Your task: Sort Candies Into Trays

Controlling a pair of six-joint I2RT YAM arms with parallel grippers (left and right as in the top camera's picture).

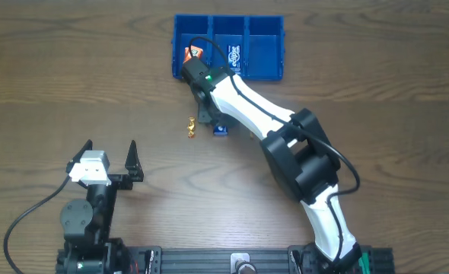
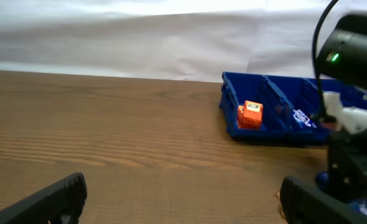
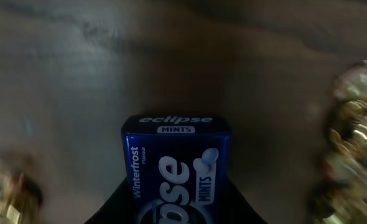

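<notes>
Wooden table being lit softly, with a white backdrop behind it.
The brown tabletop is being crossed from side to side by long, darker grain lines in the top view, and it is being lit evenly, with only faint, soft-edged shadows being cast on it. In the left wrist view its far edge is being bordered by the plain backdrop, which is being marked by a few pale creases.
</notes>
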